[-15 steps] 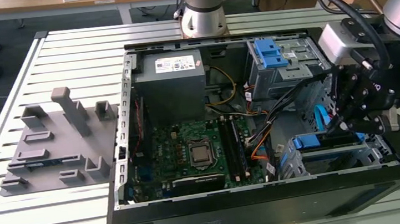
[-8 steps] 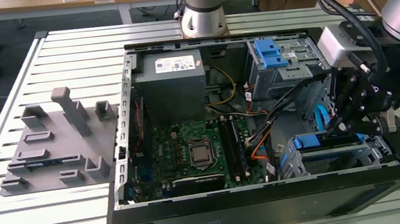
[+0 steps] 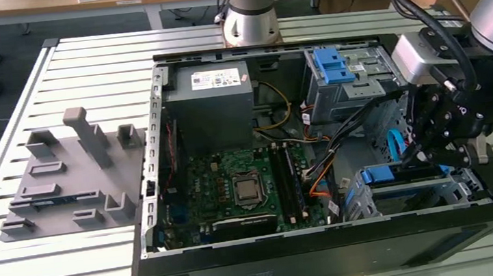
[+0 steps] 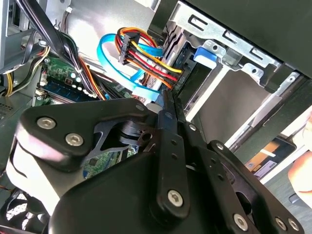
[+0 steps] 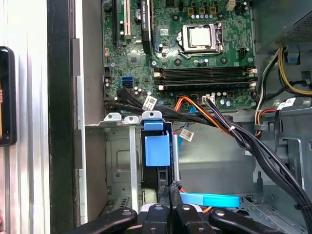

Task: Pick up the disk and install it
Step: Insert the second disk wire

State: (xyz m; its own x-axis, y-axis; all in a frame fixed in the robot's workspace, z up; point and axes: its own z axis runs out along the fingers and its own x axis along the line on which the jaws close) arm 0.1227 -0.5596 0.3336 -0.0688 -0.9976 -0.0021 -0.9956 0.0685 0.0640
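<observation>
We've got the gripper (image 5: 169,192) with its fingers pressed together right at the end of the disk (image 5: 157,148), which sits on edge in the drive cage (image 3: 454,193), and those cables (image 4: 146,56) beside it could easily snag or get pinched.

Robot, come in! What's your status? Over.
Tool shut, tips right by the disk. It stands on edge in the drive cage. Cables bunched close by.
</observation>
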